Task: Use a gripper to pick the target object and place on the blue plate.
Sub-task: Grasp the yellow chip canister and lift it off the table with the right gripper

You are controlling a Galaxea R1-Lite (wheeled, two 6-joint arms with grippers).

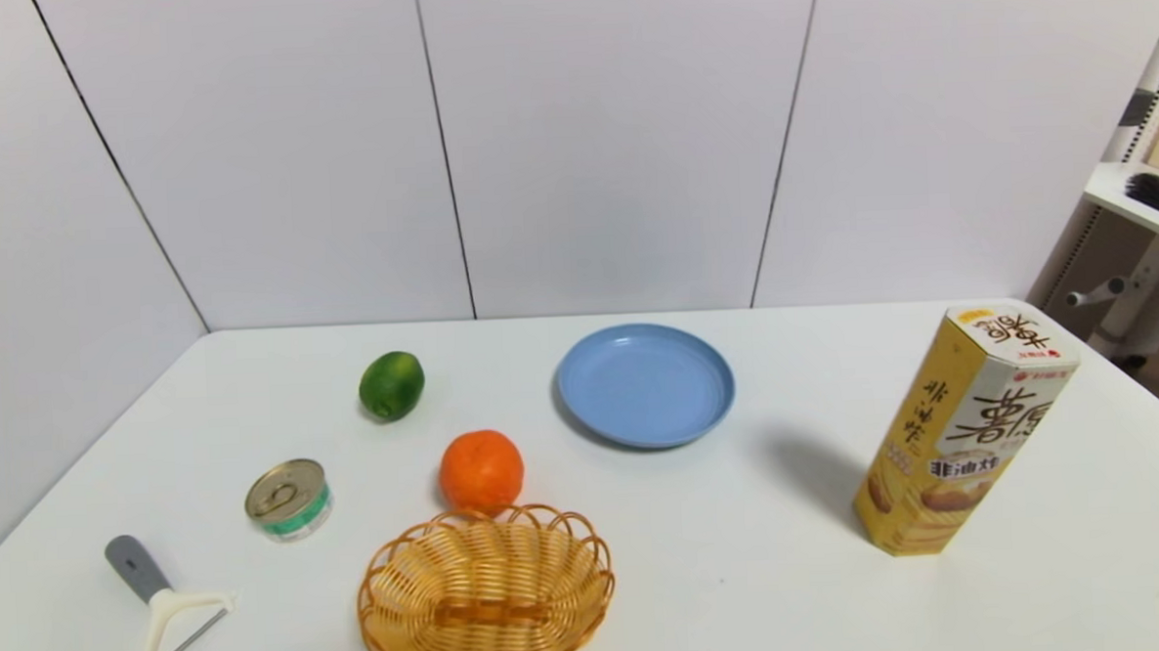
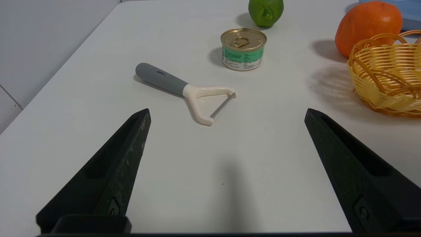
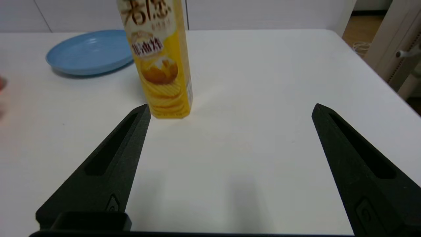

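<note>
The tall yellow hexagonal snack box (image 1: 966, 431) stands upright at the table's right side. It also shows in the right wrist view as the snack box (image 3: 161, 62), a short way beyond my right gripper (image 3: 231, 108) and off to one side of its gap. That gripper is open with only bare table between its fingers. The blue plate (image 1: 646, 384) lies empty at the middle back, and appears as the blue plate (image 3: 88, 52) behind the box. My left gripper (image 2: 227, 111) is open over bare table near the front left. Neither gripper shows in the head view.
A lime (image 1: 391, 385), an orange (image 1: 481, 470), a small tin can (image 1: 289, 499), a peeler (image 1: 161, 603) and a wicker basket (image 1: 485, 592) lie on the left half of the white table (image 1: 776, 571). A shelf (image 1: 1146, 198) stands beyond the right edge.
</note>
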